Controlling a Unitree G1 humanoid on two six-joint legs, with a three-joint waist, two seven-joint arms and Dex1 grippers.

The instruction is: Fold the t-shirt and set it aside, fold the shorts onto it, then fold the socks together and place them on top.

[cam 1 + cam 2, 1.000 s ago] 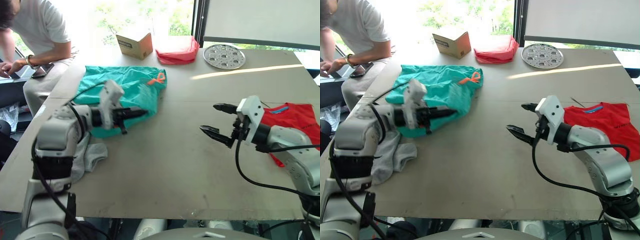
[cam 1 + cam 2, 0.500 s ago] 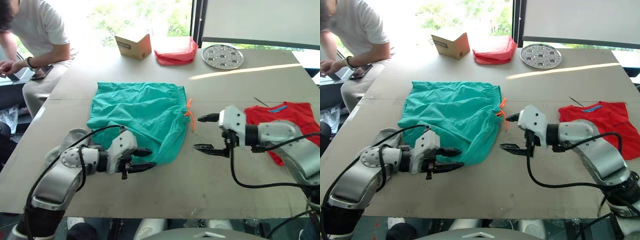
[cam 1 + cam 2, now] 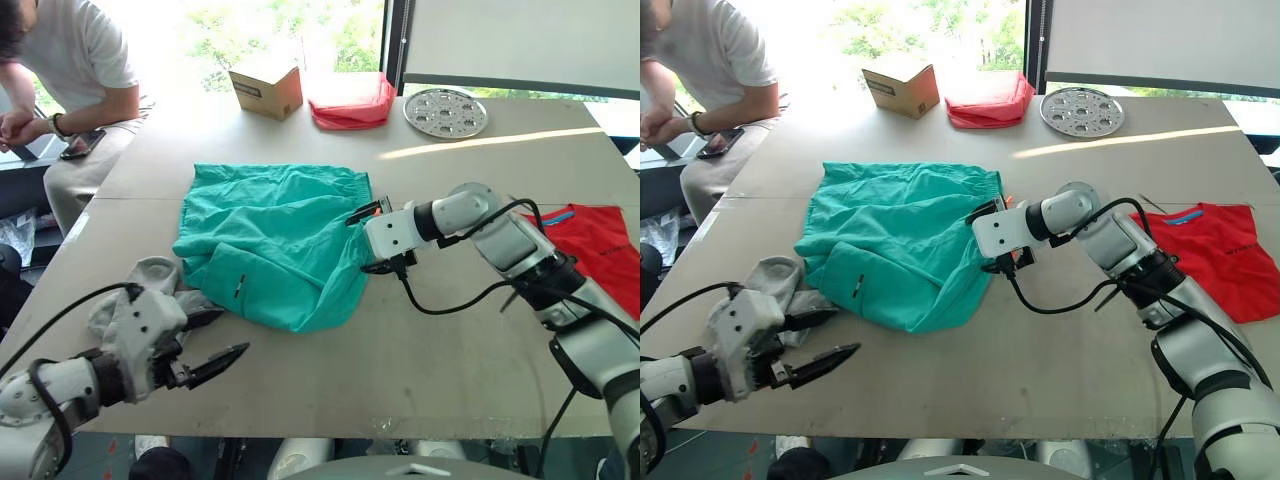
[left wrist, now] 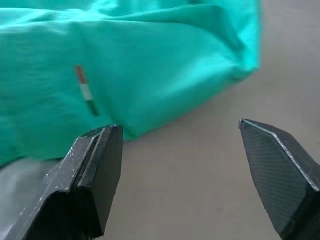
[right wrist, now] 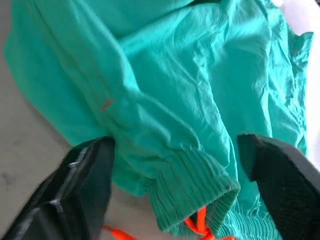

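Observation:
The teal shorts lie rumpled in the middle of the table, waistband and orange drawstring toward the right. My right gripper is open at that waistband edge, one finger on each side of the bunched fabric. My left gripper hovers open near the table's front-left edge, just short of the shorts' near hem, with nothing between its fingers. The grey socks lie crumpled beside the shorts' left corner. The red t-shirt lies flat at the right, partly behind my right arm.
A cardboard box, a pinkish-red folded cloth and a round metal plate stand along the far edge. A person sits past the table's far-left corner. Bare tabletop stretches in front of the shorts.
The shorts were dragged from the far left to the centre. My left gripper let go of them, opened and drew back toward the near edge. My right gripper moved left to the waistband.

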